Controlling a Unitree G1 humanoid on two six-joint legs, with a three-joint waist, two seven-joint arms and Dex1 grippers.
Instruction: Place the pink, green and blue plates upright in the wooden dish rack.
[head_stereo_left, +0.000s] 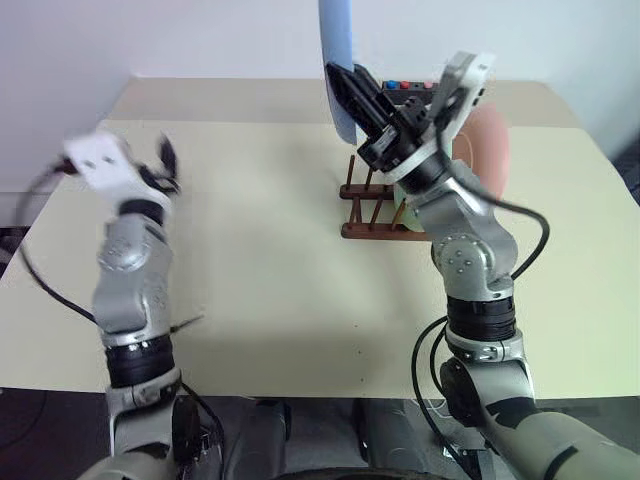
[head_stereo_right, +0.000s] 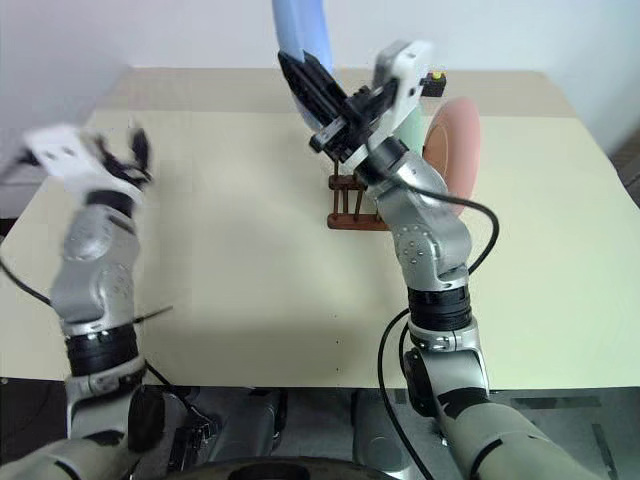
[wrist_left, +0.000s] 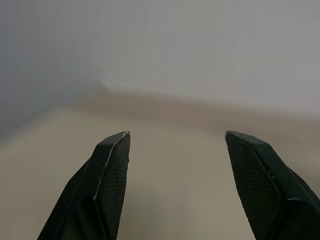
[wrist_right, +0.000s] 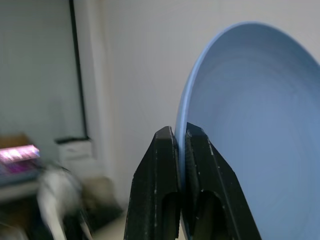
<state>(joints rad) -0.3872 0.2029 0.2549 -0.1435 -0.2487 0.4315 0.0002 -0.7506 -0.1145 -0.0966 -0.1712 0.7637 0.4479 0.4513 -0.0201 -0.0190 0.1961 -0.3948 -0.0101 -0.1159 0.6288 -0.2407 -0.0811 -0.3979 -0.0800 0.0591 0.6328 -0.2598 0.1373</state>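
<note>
My right gripper (head_stereo_left: 347, 88) is shut on the lower rim of the light blue plate (head_stereo_left: 338, 50), holding it upright in the air above the near-left end of the wooden dish rack (head_stereo_left: 364, 214). The right wrist view shows the two fingers (wrist_right: 167, 150) pinching the blue plate's (wrist_right: 250, 130) edge. The pink plate (head_stereo_left: 489, 150) stands upright at the rack's right end, and a sliver of the green plate (head_stereo_right: 412, 122) shows just left of it, behind my right wrist. My left gripper (head_stereo_left: 166, 158) hovers open and empty over the table's left side, far from the rack; its fingertips (wrist_left: 117, 145) stand wide apart.
A small black box with coloured buttons (head_stereo_left: 404, 87) sits behind the rack near the table's far edge. The cream table (head_stereo_left: 260, 260) stretches bare between my two arms, with its left edge close to my left arm.
</note>
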